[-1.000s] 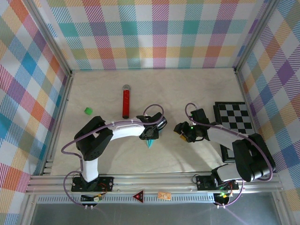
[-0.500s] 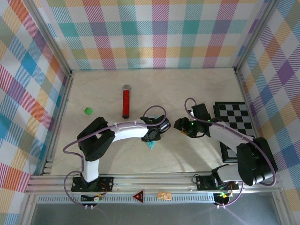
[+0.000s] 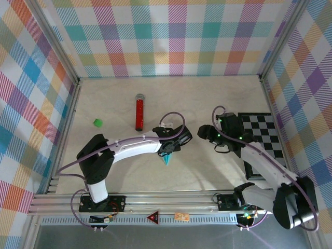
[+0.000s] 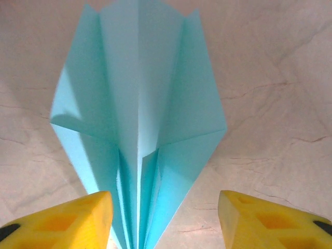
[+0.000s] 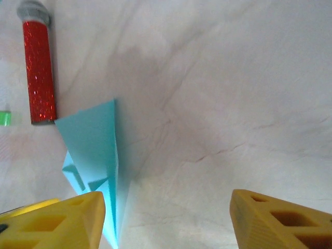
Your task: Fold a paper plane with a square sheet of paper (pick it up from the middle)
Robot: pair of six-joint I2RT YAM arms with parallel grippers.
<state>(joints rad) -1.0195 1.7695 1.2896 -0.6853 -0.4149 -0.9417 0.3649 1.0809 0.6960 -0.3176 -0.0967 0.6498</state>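
Our left hand [image 4: 163, 210] is released, its fingers apart on either side of the paper plane [image 4: 140, 114]. The plane's long axis runs straight out from it on the worktop [image 4: 280, 104], just nearward and right of the red tube [image 3: 139, 114]. Our right hand [image 5: 166, 218], released and empty, lies farther off.

The narrow light cyan paper plane [image 3: 166, 158] lies near the middle of the pale marbled table [image 3: 207, 93], its point towards the near edge and its far part hidden under the left gripper [image 3: 170, 149]. The right gripper [image 3: 203, 133] hangs to its right, apart from it. A red glittery tube [image 3: 139, 113] lies further left and farther back. A small green block [image 3: 96, 122] sits left of the tube. A black-and-white checkered board [image 3: 264, 132] lies at the right.
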